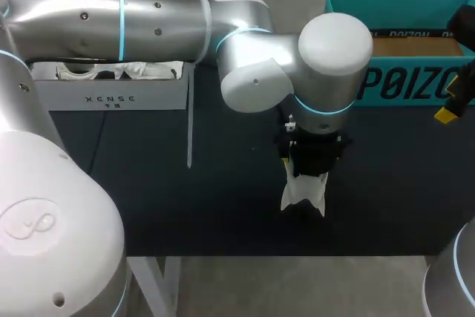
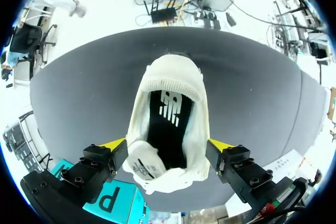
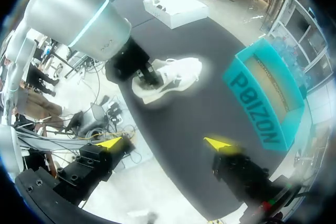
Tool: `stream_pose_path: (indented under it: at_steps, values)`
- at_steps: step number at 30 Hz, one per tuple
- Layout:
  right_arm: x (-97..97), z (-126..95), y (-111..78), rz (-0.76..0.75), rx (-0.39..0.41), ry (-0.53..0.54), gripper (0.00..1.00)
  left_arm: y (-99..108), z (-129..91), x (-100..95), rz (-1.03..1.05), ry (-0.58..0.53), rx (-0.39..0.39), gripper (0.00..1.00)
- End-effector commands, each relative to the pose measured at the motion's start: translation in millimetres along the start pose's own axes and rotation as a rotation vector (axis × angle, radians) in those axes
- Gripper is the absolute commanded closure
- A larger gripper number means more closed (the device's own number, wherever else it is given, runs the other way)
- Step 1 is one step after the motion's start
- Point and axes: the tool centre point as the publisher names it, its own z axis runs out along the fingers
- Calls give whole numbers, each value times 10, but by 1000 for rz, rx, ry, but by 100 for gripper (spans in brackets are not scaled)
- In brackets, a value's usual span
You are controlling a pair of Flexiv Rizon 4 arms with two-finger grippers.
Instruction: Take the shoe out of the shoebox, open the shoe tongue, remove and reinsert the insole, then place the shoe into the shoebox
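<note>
Head view
left hand (image 1: 306, 159): points down over the dark desk (image 1: 148, 183), fingers open over the white shoe (image 1: 303, 192)
shoe: directly under the left hand, out of the box
shoebox (image 1: 404, 50): teal, open, beyond the left hand and off toward the right hand's side
right hand (image 1: 450, 111): just in front of the shoebox; both yellow tips show, spread apart
white box (image 1: 111, 87): well away from both hands, under the left arm

Left wrist view
left hand (image 2: 166, 144): both yellow tips stand wide open beside the shoe (image 2: 170, 103) near its opening
shoe: between the fingers, heel pointing away from the hand, black inside showing through the opening
shoebox (image 2: 118, 203): a teal corner shows below one finger

Right wrist view
right hand (image 3: 165, 144): fingers spread wide, nothing between them
shoe (image 3: 178, 74): ahead of the right hand, under the left hand (image 3: 144, 74)
shoebox (image 3: 262, 103): ahead, beside the shoe, apart from it
</note>
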Motion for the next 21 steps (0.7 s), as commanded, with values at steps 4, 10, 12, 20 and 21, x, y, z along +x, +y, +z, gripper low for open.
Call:
stream_pose_path:
  at_steps: [4,10,12,20,21]
  values:
    - [-18,2,11,0,4,3,0,153,-401,48,-5,-10,-44,0]
    - [-18,2,11,0,4,3,0,303,-441,69,-26,2,-47,73]
    - [-18,2,11,0,4,3,0,330,-384,58,-24,5,-44,100]
    - [-18,2,11,0,4,3,0,272,-111,-18,-17,13,-11,100]
    - [-18,2,11,0,4,3,0,252,-82,-23,-14,16,-2,100]
